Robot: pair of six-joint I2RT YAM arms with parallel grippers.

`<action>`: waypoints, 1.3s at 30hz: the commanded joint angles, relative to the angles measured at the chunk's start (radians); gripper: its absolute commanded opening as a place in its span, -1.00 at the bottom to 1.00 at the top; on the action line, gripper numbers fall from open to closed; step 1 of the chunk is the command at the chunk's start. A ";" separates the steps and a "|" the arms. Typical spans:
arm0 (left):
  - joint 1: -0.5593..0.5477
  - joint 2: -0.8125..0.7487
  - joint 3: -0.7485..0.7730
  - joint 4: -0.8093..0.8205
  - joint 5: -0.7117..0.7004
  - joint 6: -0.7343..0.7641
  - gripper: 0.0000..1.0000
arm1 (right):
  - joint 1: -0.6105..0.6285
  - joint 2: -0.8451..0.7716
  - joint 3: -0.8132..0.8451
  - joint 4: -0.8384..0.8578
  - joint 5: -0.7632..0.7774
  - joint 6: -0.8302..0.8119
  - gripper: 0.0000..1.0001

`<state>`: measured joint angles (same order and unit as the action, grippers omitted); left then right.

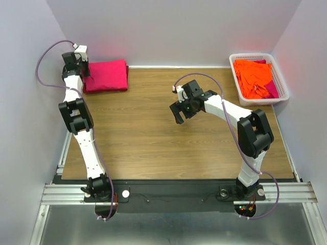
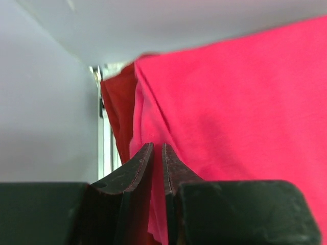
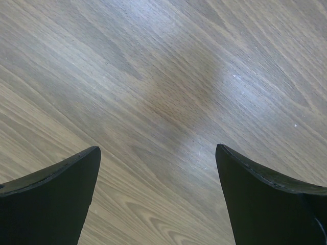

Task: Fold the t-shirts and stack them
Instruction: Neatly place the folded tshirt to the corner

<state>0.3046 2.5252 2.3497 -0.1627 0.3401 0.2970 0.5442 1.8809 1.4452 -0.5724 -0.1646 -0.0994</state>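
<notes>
A folded bright pink-red t-shirt (image 1: 106, 75) lies at the table's far left corner on top of a dark maroon-red t-shirt (image 2: 117, 117). My left gripper (image 1: 84, 69) is at the stack's left edge. In the left wrist view its jaws (image 2: 158, 148) stand almost together, with a fold of the pink-red t-shirt (image 2: 230, 102) pinched between them. My right gripper (image 1: 178, 116) hovers over the middle of the table, open, with only bare wood between its fingers (image 3: 158, 150). More t-shirts, orange (image 1: 253, 76), lie crumpled in the basket.
A white latticed basket (image 1: 257, 56) stands at the far right corner; a bit of pink cloth (image 1: 272, 90) shows at its near side. Walls close in behind and on both sides. The wooden table (image 1: 153, 143) stretches between the arms.
</notes>
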 commanded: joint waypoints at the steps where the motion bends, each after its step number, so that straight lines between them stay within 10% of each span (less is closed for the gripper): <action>1: 0.034 0.043 0.031 0.000 -0.070 0.002 -0.53 | -0.001 0.009 0.040 0.005 0.019 0.003 1.00; 8: 0.034 0.060 0.037 -0.001 -0.174 0.016 -0.49 | 0.000 0.000 0.035 0.003 0.045 0.000 1.00; 22: 0.048 -0.265 0.034 -0.040 -0.234 0.056 0.85 | -0.044 -0.167 0.037 0.002 0.157 -0.023 1.00; 39: -0.212 -0.772 -0.354 -0.265 -0.188 0.085 0.97 | -0.243 -0.420 -0.023 0.003 0.017 0.058 1.00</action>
<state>0.2035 1.8446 2.1185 -0.3500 0.1234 0.3763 0.3294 1.5223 1.4399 -0.5835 -0.0834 -0.0875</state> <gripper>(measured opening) 0.986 0.999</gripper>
